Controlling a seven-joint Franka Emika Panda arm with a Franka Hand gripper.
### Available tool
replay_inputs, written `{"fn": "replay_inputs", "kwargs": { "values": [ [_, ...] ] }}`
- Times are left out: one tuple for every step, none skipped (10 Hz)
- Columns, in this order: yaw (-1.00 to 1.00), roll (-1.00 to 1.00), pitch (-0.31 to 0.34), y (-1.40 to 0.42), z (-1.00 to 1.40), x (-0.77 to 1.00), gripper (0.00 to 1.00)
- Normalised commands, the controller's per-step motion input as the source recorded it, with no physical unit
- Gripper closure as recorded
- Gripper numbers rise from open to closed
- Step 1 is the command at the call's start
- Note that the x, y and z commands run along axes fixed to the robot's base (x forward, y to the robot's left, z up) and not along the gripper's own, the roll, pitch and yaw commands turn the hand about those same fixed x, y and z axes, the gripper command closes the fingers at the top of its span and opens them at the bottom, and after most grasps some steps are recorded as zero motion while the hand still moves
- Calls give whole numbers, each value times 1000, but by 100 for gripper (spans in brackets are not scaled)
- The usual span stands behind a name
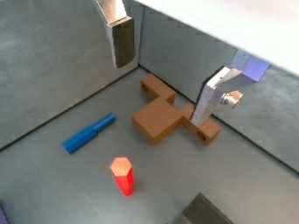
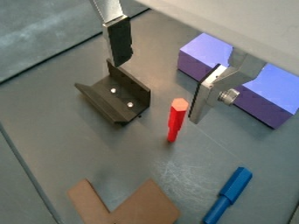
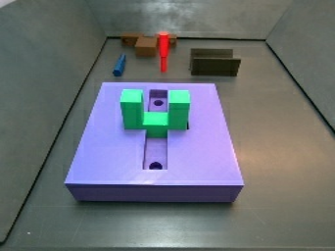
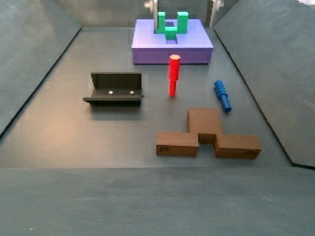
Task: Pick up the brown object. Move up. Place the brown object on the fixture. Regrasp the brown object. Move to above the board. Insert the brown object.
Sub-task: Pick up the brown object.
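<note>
The brown object (image 4: 207, 136) lies flat on the floor, untouched, w/ nothing on it. It is not a plain bar: a long low piece w/ a square block joined at its middle, so the shape is like a T. In a side view its long axis runs across the picture, and the square part points away toward the red peg (image 4: 174, 75). In a wrist view the same brown object (image 1: 166, 115) shows below the gripper (image 1: 170, 64), between the two fingers' lines but well under them, not touching. So the coming move is mostly a descent, prob. w/ some small shift so the jaws straddle one narrow part of the piece.

The gripper is wide apart and holds nothing: one finger (image 1: 121, 44) and the opposite finger (image 1: 212, 92) both show free, w/ only floor and the brown piece seen between them. In another wrist view the gripper (image 2: 163, 67) is the same, empty.

Near the brown object, just beside it, lies the blue peg (image 4: 222, 94). The fixture (image 4: 114, 89) stands further, apart on the far side of the red peg. The board (image 3: 157, 142) w/ the green block (image 3: 155, 109) is well apart from all these.
</note>
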Motion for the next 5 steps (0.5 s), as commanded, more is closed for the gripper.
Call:
{"fn": "replay_inputs", "kwargs": {
  "values": [
    [-137, -133, -239, 654, -611, -389, 0],
    [-100, -111, -229, 703, -657, -394, 0],
    [-94, -114, -223, 714, -646, -377, 0],
    [-111, -191, -217, 669, -571, -326, 0],
    [-17, -300, -206, 160, -494, 0, 0]
  ]
}}
